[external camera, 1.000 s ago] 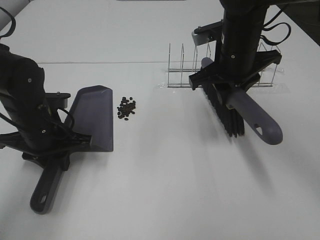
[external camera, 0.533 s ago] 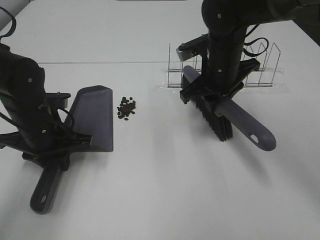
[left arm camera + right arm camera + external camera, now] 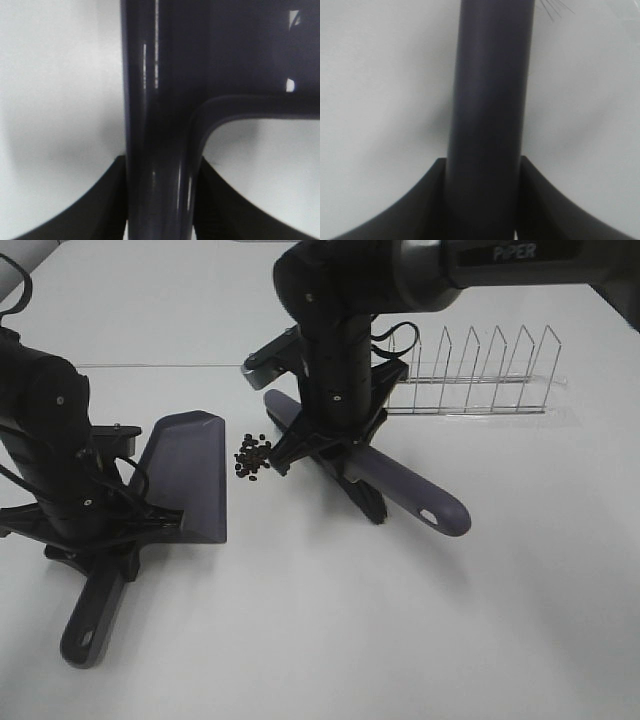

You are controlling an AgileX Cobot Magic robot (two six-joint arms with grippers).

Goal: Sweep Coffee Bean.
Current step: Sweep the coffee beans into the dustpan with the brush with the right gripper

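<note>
Both clamped: my left tool (image 3: 160, 205) holds dustpan (image 3: 186, 476), right tool (image 3: 480, 200) holds brush (image 3: 412, 496) just beside coffee bean (image 3: 252, 456); right arm (image 3: 400, 270) reads "PIPER".

On the table (image 3: 400, 640), the coffee bean (image 3: 252, 456) cluster lies left of centre. The dustpan (image 3: 185, 475) sits at the cluster's 9 o'clock, its blade edge just beside the beans and its handle running off toward 7 o'clock. The brush (image 3: 415, 502) is at the cluster's 3 o'clock, head end nearest, handle pointing to 4 o'clock; whether it touches the beans is hard to tell. The wire rack (image 3: 480, 380) stands behind, at the brush's 2 o'clock, apart from it.
</note>
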